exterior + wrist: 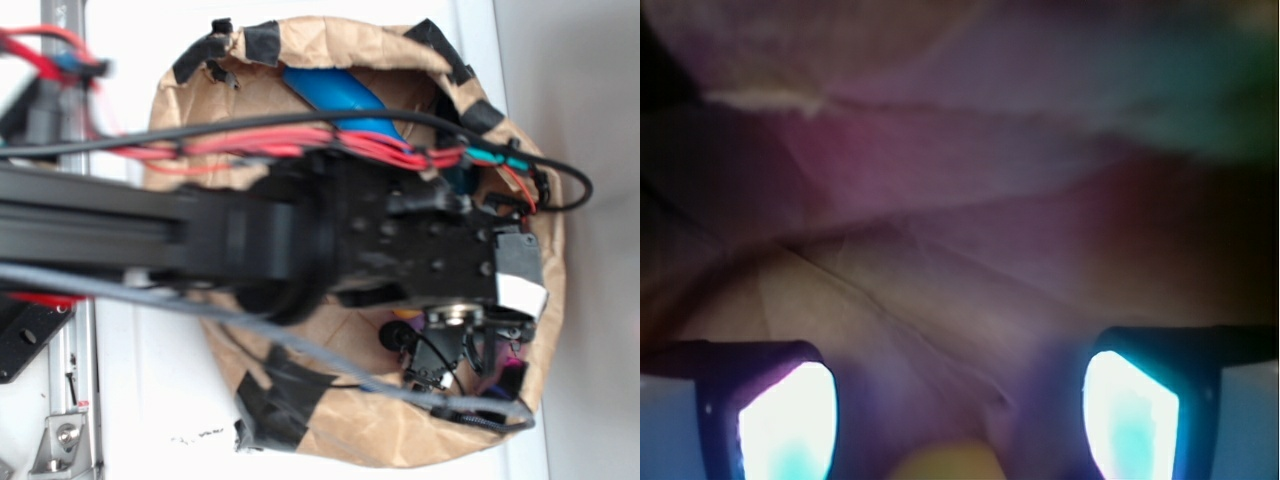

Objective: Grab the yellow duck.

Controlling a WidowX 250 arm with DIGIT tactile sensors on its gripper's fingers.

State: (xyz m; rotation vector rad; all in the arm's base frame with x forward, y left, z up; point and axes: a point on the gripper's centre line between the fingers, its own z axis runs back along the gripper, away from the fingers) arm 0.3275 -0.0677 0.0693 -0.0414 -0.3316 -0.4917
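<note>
My gripper (958, 420) stood open inside the crumpled brown paper bag (330, 60) — fingers (790, 425) well apart. The small rounded yellow rubber duck (945, 466) lay between the fingertips at the wrist view's lower edge — ungripped.

Two glowing fingertip pads (790, 425) of the gripper (960, 425) stand well apart at the bottom corners of the wrist view, jaws wide. Between them, at the bottom edge, a blurred sliver of the yellow duck (945, 465) peeks in. Creased brown paper (940, 200), tinted purple, fills the rest.
</note>
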